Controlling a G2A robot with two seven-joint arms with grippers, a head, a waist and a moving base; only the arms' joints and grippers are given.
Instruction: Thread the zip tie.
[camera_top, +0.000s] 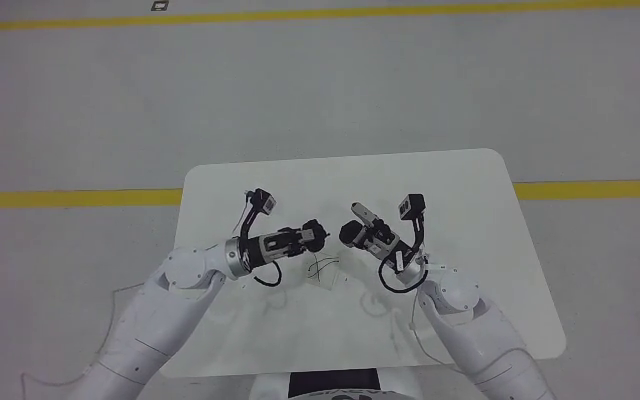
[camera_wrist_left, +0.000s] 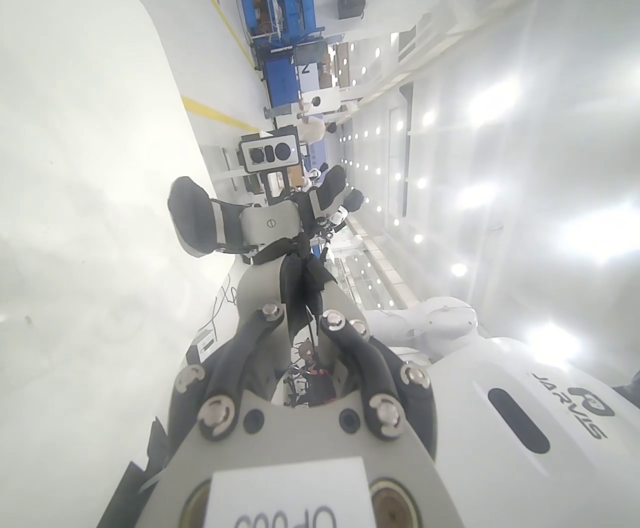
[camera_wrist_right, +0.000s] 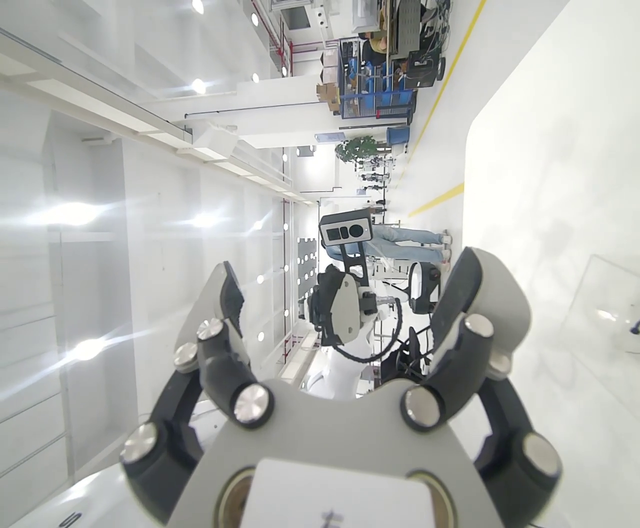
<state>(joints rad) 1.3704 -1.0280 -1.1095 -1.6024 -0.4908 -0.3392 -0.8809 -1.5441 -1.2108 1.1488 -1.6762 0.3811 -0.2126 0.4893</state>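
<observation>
The zip tie (camera_top: 322, 267) seems to lie as a thin dark curl on the counter (camera_top: 460, 190), just beneath both grippers. The left gripper (camera_wrist_left: 300, 247) has its fingers pressed together; the right gripper (camera_wrist_right: 345, 280) has them spread wide. A grab could skid the flat strap away, since it offers little edge to pinch

- White table (camera_top: 480, 200) with rounded corners, standing on a grey floor (camera_top: 100, 100).
- Yellow floor line (camera_top: 90, 197) on either side of the table.
- Second yellow line (camera_top: 300, 15) farther off.
- Small dark square marker (camera_top: 160, 6), far left.
</observation>
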